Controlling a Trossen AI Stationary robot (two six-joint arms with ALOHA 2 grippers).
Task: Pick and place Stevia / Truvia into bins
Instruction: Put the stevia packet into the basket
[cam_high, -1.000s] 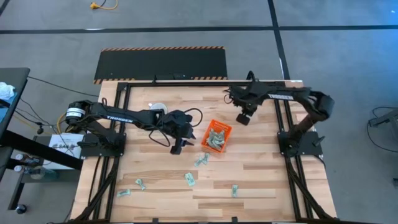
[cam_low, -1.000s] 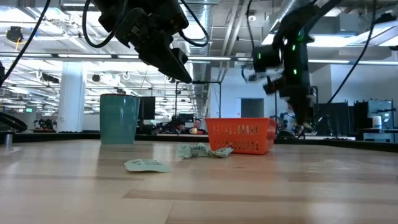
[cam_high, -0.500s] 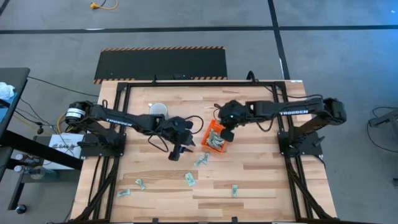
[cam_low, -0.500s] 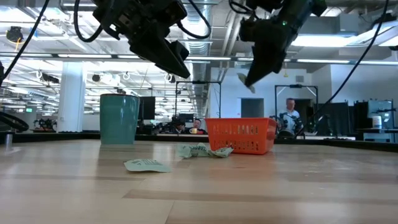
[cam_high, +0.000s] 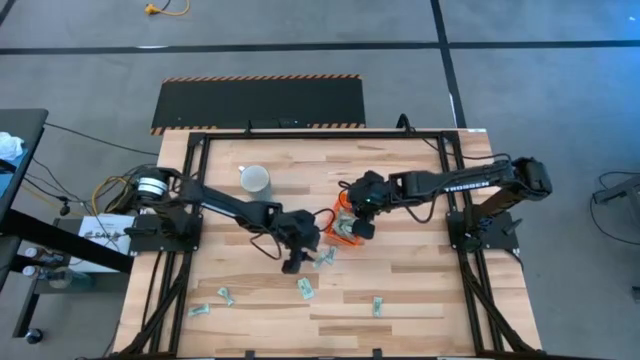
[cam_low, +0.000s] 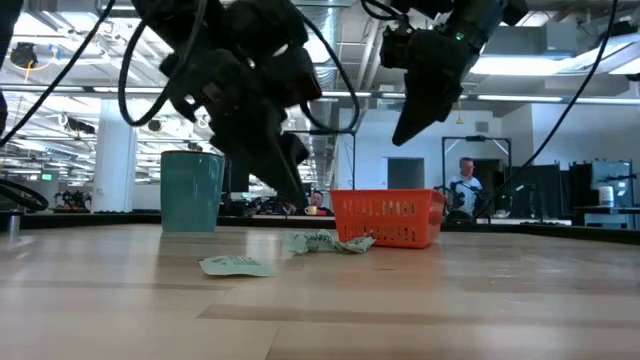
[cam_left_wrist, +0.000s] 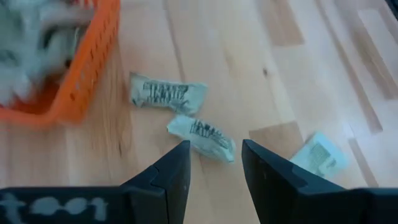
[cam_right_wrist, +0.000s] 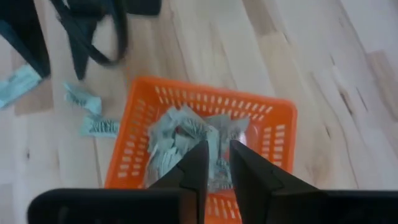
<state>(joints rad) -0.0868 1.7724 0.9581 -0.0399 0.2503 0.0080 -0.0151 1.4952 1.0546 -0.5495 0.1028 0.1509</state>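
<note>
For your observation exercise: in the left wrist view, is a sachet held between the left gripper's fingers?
No. The left gripper stands open and empty above two sachets lying on the table.

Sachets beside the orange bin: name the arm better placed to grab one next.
Left. The left gripper hangs directly over the two sachets lying just outside the orange bin, jaws open. The right gripper is above the bin's pile.
</note>
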